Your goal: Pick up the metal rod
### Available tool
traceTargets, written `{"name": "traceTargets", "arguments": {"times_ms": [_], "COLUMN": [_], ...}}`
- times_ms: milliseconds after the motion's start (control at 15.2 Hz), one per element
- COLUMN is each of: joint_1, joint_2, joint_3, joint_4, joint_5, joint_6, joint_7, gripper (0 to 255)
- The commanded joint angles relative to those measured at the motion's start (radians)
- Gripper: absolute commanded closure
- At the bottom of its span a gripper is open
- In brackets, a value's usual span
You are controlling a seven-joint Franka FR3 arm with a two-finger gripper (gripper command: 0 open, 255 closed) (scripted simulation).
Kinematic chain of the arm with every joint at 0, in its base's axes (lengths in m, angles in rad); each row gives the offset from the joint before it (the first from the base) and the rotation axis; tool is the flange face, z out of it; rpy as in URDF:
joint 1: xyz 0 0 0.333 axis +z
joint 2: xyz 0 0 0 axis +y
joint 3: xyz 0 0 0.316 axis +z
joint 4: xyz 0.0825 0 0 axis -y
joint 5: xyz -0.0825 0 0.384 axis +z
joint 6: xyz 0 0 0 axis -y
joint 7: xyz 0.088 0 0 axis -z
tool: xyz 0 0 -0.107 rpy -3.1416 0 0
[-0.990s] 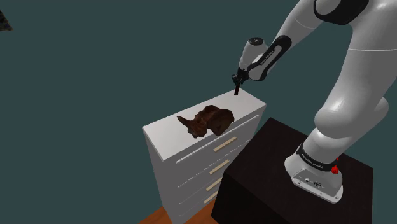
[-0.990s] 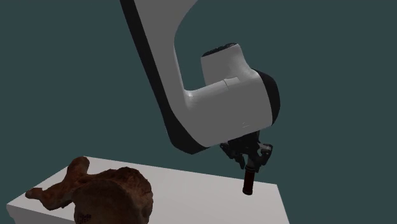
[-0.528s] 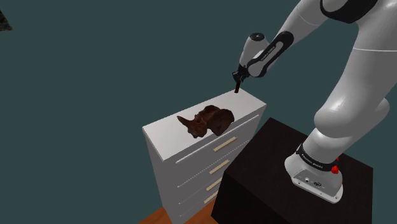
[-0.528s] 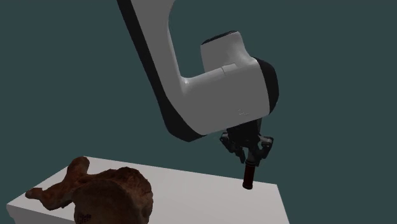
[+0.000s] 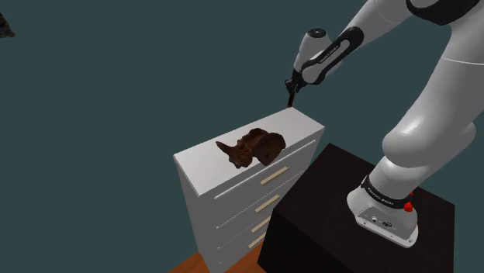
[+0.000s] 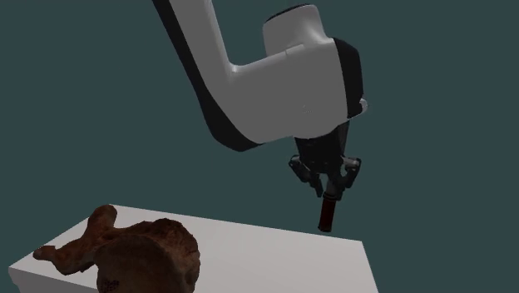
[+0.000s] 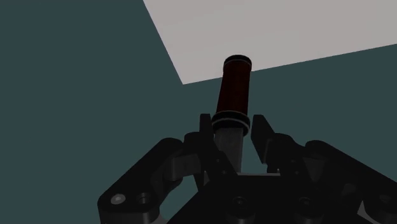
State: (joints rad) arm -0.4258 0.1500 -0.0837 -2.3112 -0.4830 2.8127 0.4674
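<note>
— What stood at the shoulder view's left?

— A white chest of drawers (image 5: 247,211) with pale handles, on a strip of orange-brown floor (image 5: 194,265). A lumpy brown object (image 5: 253,146) lay on its top, about midway along. In the second exterior view that lump (image 6: 125,255) sat at the left, with bare white top (image 6: 266,260) running off to the right of it.

— And the rod?

— Further right, over the far corner of the chest. It was a short dark red-brown rod (image 5: 290,99), upright and hanging from the jaws. In the second exterior view the rod (image 6: 327,214) had its lower end just above the top's edge and looked clear of it, touching nothing below.

— How were the jaws set?

— Closed on the rod's upper end. In the wrist view the two black fingers (image 7: 205,131) pressed against it from either side; the clasped part looked grey, then came a pale ring and the dark red body (image 7: 233,89), ending over the corner of the white top (image 7: 286,32).

— What was to the right of that?

— The white arm (image 5: 434,101) curved down from the jaws to its base on the black stand (image 5: 310,226), just beside the chest. A small red knob (image 5: 409,206) showed on the base. Behind everything was a flat dark teal backdrop (image 5: 101,93).
</note>
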Motion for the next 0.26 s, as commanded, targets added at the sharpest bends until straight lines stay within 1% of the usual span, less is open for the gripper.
{"name": "traceTargets", "arguments": {"times_ms": [0, 198], "joint_1": [-0.003, -0.004], "joint_2": [-0.024, -0.036], "joint_3": [0.008, 0.011], "joint_4": [0.000, 0.002], "joint_5": [0.021, 0.032], "joint_6": [-0.024, -0.038], "joint_7": [-0.020, -0.032], "gripper": [255, 255]}}
